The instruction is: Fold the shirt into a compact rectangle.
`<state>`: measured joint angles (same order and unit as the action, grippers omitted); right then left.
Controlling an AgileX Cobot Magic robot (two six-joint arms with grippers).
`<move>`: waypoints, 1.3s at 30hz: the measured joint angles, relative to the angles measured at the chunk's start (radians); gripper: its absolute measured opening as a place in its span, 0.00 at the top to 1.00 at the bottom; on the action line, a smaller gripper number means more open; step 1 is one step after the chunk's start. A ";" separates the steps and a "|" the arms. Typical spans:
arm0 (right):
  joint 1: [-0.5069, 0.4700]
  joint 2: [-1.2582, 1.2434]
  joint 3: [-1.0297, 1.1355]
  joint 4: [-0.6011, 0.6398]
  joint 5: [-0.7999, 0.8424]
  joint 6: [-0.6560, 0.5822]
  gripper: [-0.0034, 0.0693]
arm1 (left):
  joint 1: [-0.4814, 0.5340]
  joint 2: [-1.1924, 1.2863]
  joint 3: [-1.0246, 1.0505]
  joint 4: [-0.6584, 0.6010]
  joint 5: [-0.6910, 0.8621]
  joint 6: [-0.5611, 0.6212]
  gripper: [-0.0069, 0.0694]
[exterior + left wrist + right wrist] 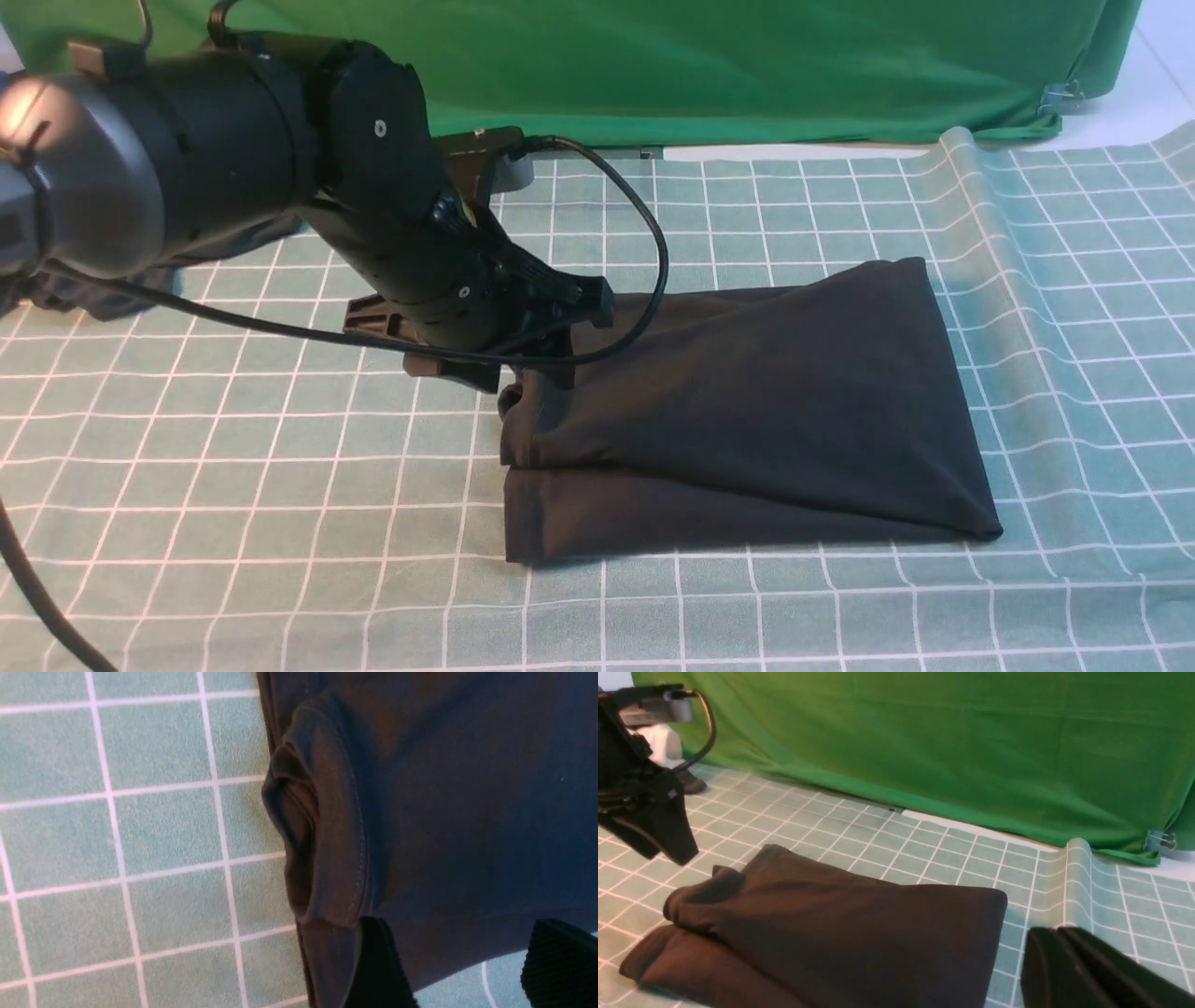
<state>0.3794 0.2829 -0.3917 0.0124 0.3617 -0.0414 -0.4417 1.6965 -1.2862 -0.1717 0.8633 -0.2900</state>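
Centre-right of the front view, the shirt [747, 420] is lying on the checked tablecloth [233, 523] as a folded black bundle, upper layer sitting over a lower one. Its shape is reading closer to a wedge than a rectangle: the edge toward the frame's left is stepped, with a rolled cuff or hem bulging out, and the upper layer is slanting off the bottom one. Folding is looking mostly done; judging from this, what is left is squaring the layers and tucking that bulge.

The left gripper [485, 359] is hovering at the shirt's left edge, left of centre in the front view. In the left wrist view its fingers [378, 970] are standing apart at the bottom of the frame, dark cloth lying between and under them, nothing pinched; looks let go rather than gripping.

The right gripper [1083, 970] is showing only in the right wrist view, lower right of the frame, fingers pressed together with nothing between them, held high in the air, well away from the shirt and not touching it. It is out of the front view.

The green backdrop [747, 65] is hanging across the top of the front view. A second dark garment [121, 289] is peeking out at far left behind the left arm, well apart from the shirt.
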 joint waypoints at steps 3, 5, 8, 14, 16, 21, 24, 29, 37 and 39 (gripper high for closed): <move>0.000 0.000 0.014 0.002 -0.024 -0.003 0.93 | 0.000 0.000 0.000 0.000 -0.031 0.003 0.46; 0.000 0.000 0.015 0.002 -0.031 -0.005 0.93 | 0.000 0.000 0.000 0.000 -0.042 0.003 0.51; 0.000 0.000 0.015 0.002 -0.036 -0.005 0.92 | 0.000 0.000 0.000 0.000 -0.049 0.005 0.55; 0.000 0.000 0.015 0.002 -0.037 -0.005 0.90 | 0.000 0.000 0.000 0.000 -0.062 0.013 0.59; 0.000 0.000 0.015 0.002 -0.037 -0.005 0.89 | 0.001 0.000 0.000 0.000 -0.073 0.016 0.60; 0.000 -0.005 0.036 -0.005 -0.082 -0.005 0.88 | 0.002 0.000 0.000 0.003 -0.079 0.023 0.60; 0.000 -0.037 0.090 -0.012 -0.145 -0.005 0.87 | 0.002 0.000 0.000 0.003 -0.081 0.029 0.60; -0.027 -0.137 0.232 -0.047 -0.182 -0.006 0.86 | 0.002 0.000 0.000 0.007 -0.087 0.029 0.60; -0.137 -0.249 0.371 -0.102 -0.090 -0.009 0.83 | 0.002 0.000 0.000 0.016 -0.095 0.039 0.62; -0.157 -0.272 0.388 -0.103 -0.089 -0.010 0.83 | 0.002 0.000 0.000 0.015 -0.095 0.059 0.66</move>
<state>0.2222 0.0109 -0.0042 -0.0902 0.2728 -0.0511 -0.4398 1.6965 -1.2862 -0.1563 0.7680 -0.2309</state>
